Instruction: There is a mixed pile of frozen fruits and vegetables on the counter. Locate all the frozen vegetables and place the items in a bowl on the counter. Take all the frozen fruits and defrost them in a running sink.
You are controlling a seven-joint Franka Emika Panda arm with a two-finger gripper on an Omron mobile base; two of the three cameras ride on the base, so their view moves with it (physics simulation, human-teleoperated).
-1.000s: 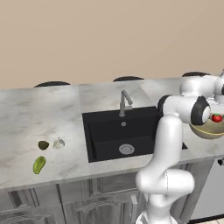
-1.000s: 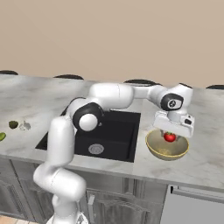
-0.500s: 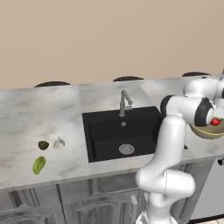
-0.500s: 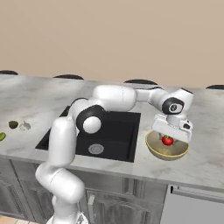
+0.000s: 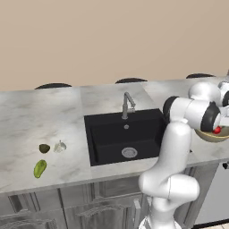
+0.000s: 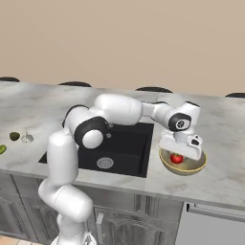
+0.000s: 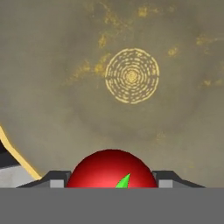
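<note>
My gripper [image 6: 178,154] reaches down into the tan bowl [image 6: 193,168], shut on the red tomato [image 6: 176,158]. In the hand view the tomato [image 7: 111,168] with its green top sits between my fingertips [image 7: 57,180], just above the bowl's pale inside [image 7: 131,100]. The left base view shows the tomato [image 5: 217,130] at the bowl [image 5: 209,137], at the right edge. Far left on the counter [image 5: 27,125] lie the white bulb [image 5: 60,146], the dark olive lump [image 5: 44,148] and the yellow-green oblong fruit [image 5: 40,168]. The black sink [image 5: 103,134] lies between them and the bowl.
A grey angular faucet [image 5: 127,103] stands behind the basin, whose silver drain [image 6: 105,163] shows at the bottom. My arm arches over the sink [image 6: 125,144] from the left. Grey cabinets [image 6: 143,215] run below the counter edge.
My hand has sunk lower into the bowl with the tomato still held, drifting slightly left in the right base view. The pile at the far left has not moved.
</note>
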